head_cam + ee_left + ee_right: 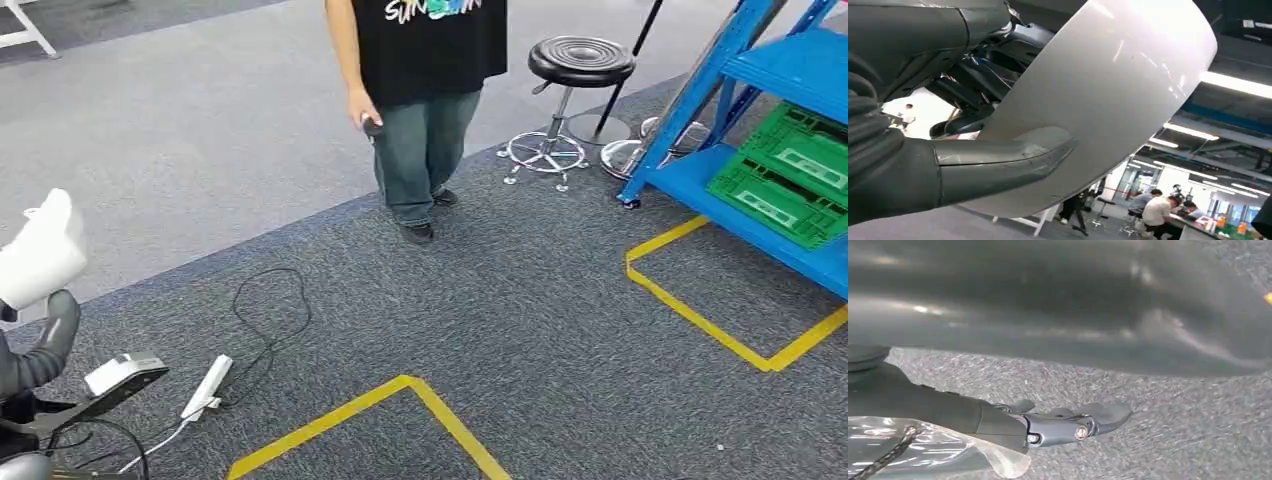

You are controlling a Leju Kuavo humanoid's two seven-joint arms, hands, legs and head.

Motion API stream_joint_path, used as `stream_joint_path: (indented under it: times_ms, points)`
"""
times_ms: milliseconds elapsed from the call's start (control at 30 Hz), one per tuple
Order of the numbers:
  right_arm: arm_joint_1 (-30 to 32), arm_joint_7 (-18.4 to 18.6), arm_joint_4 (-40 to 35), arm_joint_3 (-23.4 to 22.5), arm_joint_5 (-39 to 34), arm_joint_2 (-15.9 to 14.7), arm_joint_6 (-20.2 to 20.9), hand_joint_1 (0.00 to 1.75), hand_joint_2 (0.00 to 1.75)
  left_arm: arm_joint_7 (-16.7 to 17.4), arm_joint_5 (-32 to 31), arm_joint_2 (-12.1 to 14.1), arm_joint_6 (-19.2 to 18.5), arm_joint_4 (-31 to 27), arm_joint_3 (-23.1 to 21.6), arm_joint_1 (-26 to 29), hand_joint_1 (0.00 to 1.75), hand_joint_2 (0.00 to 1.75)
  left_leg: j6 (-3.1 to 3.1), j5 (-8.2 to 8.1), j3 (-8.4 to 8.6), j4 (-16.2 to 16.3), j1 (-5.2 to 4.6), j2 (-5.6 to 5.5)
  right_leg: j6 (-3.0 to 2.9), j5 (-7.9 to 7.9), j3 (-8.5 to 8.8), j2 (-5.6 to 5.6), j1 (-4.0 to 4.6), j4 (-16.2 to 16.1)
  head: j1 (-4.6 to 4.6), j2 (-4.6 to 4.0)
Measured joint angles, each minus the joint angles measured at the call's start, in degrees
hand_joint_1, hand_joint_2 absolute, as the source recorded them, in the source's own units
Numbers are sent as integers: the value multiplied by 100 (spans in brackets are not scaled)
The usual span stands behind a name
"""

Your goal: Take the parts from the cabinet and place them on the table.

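Observation:
At the far left of the head view, my left hand [45, 345] holds a white curved part [40, 250] up above the carpet. In the left wrist view the same white part [1108, 100] is large and smooth, and my left hand's [948, 170] thick grey thumb presses against its face. In the right wrist view my right hand [998, 420] hangs over grey carpet with its thumb stretched out. A clear plastic bag [923, 455] with a dark cord lies against this hand. The fingers do not grip the bag.
A person [425, 100] stands ahead on the carpet beside a black stool [575, 70]. A blue shelf [740, 110] with green crates [790, 175] stands at the right. Yellow floor tape [400, 400], a white power strip [207, 388] and its black cable [270, 310] lie nearby.

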Motion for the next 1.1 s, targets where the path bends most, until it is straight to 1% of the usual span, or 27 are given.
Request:
stream_joint_path:
  times_ms: [33, 100, 133, 167, 200, 300, 367, 433, 500, 567, 667, 733, 767, 867, 967, 1033, 1100]
  points:
    - [-115, -114, 131, 20, -173, 0, 0, 0, 0, -15, 11, 13, 2, 0, -2, -3, 175, 175, 0, 0, 2, 0, 0, 1, 0, 1, 0, 6, 0, 0, 2, 0]
    - [-415, -444, 518, 142, -649, -2, 39, 0, 0, -155, 92, 11, 2, 2, -15, -30, 175, 175, 0, 0, 6, 0, 1, 5, -1, 3, -2, 15, 2, 0, 0, 0]
    - [-567, -531, 643, 192, -839, -2, 68, 0, 0, -201, 133, 2, 2, 2, -22, -63, 175, 175, 0, 0, 7, 1, 1, 5, -1, 3, -2, 15, 1, 0, 0, 0]
    - [-707, -678, 884, 319, -1270, -4, 111, 0, 0, -271, 199, -4, 2, 4, -44, -103, 175, 175, 0, 0, 6, 1, 1, 4, -1, 3, -1, 11, 2, 0, 0, 0]
    - [-864, -751, 1058, 436, -1502, -22, 158, 0, 0, -297, 254, -7, 2, 13, -66, -149, 175, 175, 0, 0, 6, 1, 2, 4, -1, 3, -1, 8, 2, 0, 2, 0]
    - [-1363, -1051, 1643, 987, -2217, -142, 350, 0, 0, -385, 488, -15, 2, 39, -195, -343, 175, 175, 0, 0, 6, 1, 2, 4, -1, 3, 1, 9, 3, 0, 2, 0]
    - [-1652, -1388, 2007, 1430, -2579, -240, 359, 0, 0, -483, 634, -13, 2, 63, -269, -398, 175, 175, 0, 0, 6, 1, 1, 4, -1, 3, 2, 11, 2, 0, 0, 0]
    - [-1901, -1752, 2277, 1890, -2962, -337, 277, 0, 0, -557, 737, -13, 2, 70, -315, -397, 175, 175, 0, -1, 6, 1, 1, 4, -1, 3, 2, 12, 2, 0, 2, 0]
    - [-2135, -2096, 2501, 2359, -3288, -441, 110, 0, 0, -553, 741, -2, -13, 70, -352, -394, 175, 175, 1, -2, 3, 1, 1, 4, -1, 3, 5, 9, 2, 1, 2, 0]
    - [-2335, -2434, 2661, 2698, -3488, -496, 17, 0, 0, -535, 739, 26, -2, 70, -385, -373, 175, 175, 1, -2, 2, 1, 1, 4, -1, 3, 12, 10, 2, 1, 2, 0]
    - [-2578, -3053, 2838, 3087, -3833, -533, -41, 0, 0, -498, 704, 48, -57, 70, -424, -372, 175, 175, 1, -2, 2, 1, 0, 3, -1, 3, 17, 7, 2, 1, 2, 0]
    - [-2721, -3458, 2862, 3224, -4008, -549, -76, 0, 0, -470, 660, 52, -140, 66, -433, -373, 175, 175, 1, -2, 1, 1, 0, 4, -1, 4, 63, 12, 2, 1, -2, 0]
    - [-2788, -3560, 2873, 3270, -4054, -557, -79, 0, 0, -468, 656, 52, -149, 66, -439, -367, 175, 175, 1, -1, 3, 1, 0, 5, 2, 7, 61, 16, 2, 2, 0, 0]
    - [-2908, -3653, 2912, 3383, -4122, -581, -74, 0, 0, -468, 649, 52, -155, 66, -470, -348, 175, 175, 1, -1, 7, 2, 1, 1, 1, 5, 14, 2, 2, 1, 0, 0]
    - [-2970, -3695, 2945, 3451, -4165, -590, -57, 0, 0, -468, 647, 63, -153, 66, -496, -328, 175, 175, 2, -3, 6, 1, 1, 0, -3, 0, 13, 0, 1, 1, 2, 0]
    - [-2981, -3999, 2954, 3473, -4288, -592, 37, 0, 0, -505, 660, 63, -142, 66, -509, -328, 175, 175, 2, -2, 2, 1, 0, 0, -2, 1, 39, 0, 1, 1, 2, 0]
    - [-3030, -4318, 2954, 3480, -4342, -603, -2, 0, 0, -520, 665, 61, -149, 61, -520, -327, 175, 175, 2, 0, 1, 2, 0, 1, 3, 7, 70, 5, 1, 3, 2, 0]
